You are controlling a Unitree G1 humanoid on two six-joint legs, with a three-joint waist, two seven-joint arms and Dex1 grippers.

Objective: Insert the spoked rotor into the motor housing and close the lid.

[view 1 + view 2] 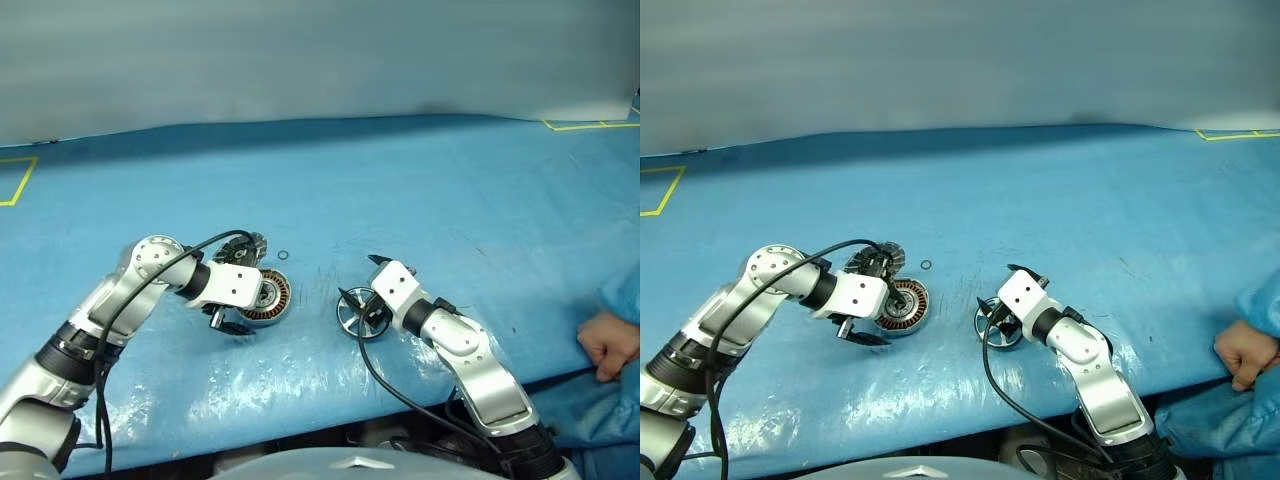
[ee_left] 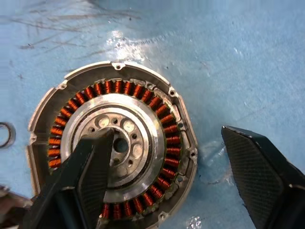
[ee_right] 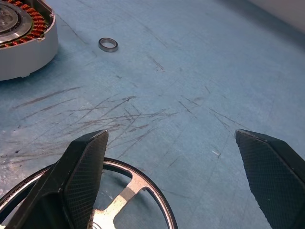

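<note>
Round silver motor housing (image 2: 114, 148) carries a ring of copper-orange windings around a shiny silver centre. Thin-rimmed spoked rotor (image 3: 121, 200) is bright silver. My fingers (image 2: 83, 181) are black with a fine cross-hatch texture. Scuffed blue table mat (image 3: 190, 95) has dark scratches and yellow tape lines (image 1: 15, 180).

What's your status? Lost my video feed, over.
Left gripper jaws open over the motor housing, empty. Right gripper jaws open by the spoked rotor, not inserted. Lid behind housing; small ring loose nearby.
</note>
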